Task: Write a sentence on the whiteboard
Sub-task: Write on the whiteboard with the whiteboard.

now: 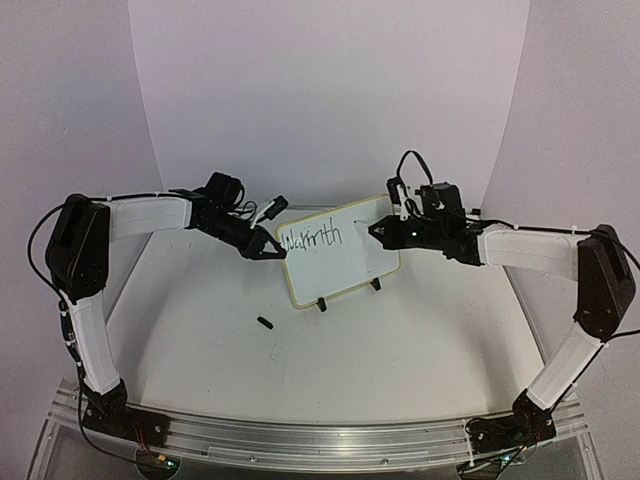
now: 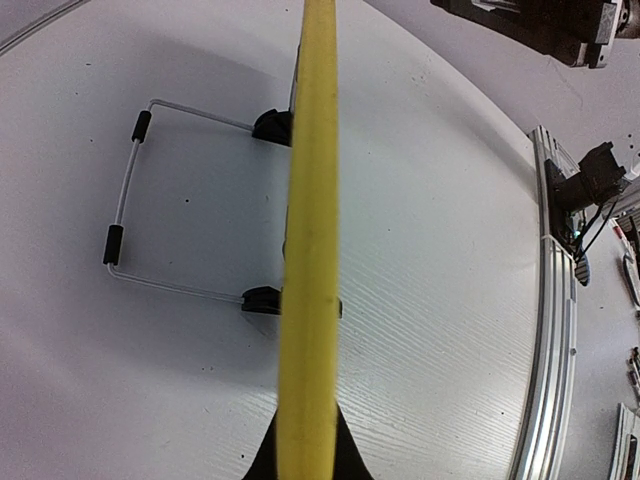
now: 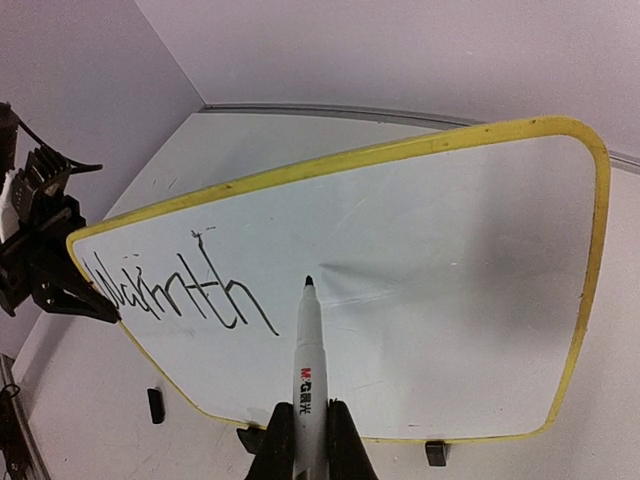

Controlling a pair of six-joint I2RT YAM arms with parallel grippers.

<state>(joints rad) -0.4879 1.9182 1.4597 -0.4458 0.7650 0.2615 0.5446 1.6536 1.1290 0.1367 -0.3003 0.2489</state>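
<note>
The whiteboard (image 1: pixel 340 255) stands tilted on its wire stand (image 2: pixel 122 215) at the middle of the table, its face (image 3: pixel 430 260) framed by a yellow rim (image 2: pixel 310 230). The sentence (image 3: pixel 175 297) is one black word, "Warmth", at the board's left. My left gripper (image 1: pixel 276 247) is shut on the board's left edge; its dark fingers (image 2: pixel 352 462) flank the rim. My right gripper (image 3: pixel 308 450) is shut on a white marker (image 3: pixel 309 365). The marker's black tip sits just right of the word; I cannot tell if it touches the board.
A small black marker cap (image 1: pixel 264 322) lies on the table in front of the board's left corner, and appears as the cap (image 3: pixel 155 403) in the right wrist view. Black clip feet (image 2: pixel 268 126) hold the board's lower edge. An aluminium rail (image 1: pixel 300 440) runs along the near edge.
</note>
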